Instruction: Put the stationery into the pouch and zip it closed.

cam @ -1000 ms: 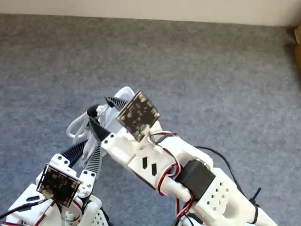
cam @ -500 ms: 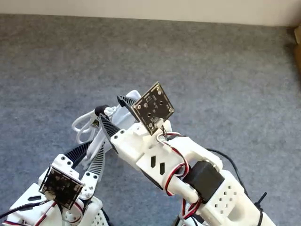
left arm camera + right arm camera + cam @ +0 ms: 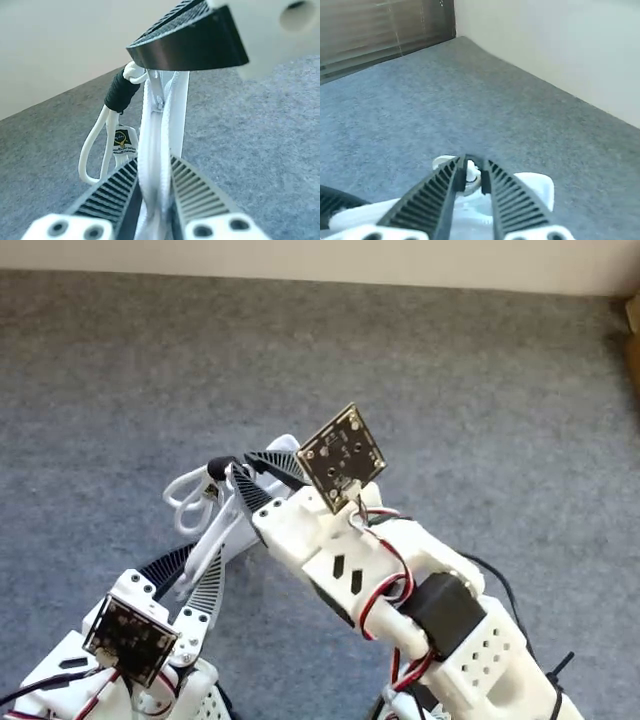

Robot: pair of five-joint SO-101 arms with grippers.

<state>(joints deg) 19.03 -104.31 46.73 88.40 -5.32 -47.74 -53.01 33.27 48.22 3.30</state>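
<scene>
Left gripper [image 3: 154, 167] clamping white pouch [image 3: 156, 125] edge-on above grey carpet [image 3: 480, 390]. Cord loop [image 3: 185, 502] dangling at pouch's 9 o'clock. Right gripper [image 3: 474, 169], at 1 o'clock, pinching the zip end; arm hiding pouch body.

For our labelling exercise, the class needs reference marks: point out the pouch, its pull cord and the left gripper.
pouch [image 3: 180, 117]: left wrist view, on its white edge strip.
pull cord [image 3: 119, 93]: left wrist view, on its black binding.
left gripper [image 3: 152, 161]: left wrist view, midway between its fingertips, which clamp the pouch.
</scene>
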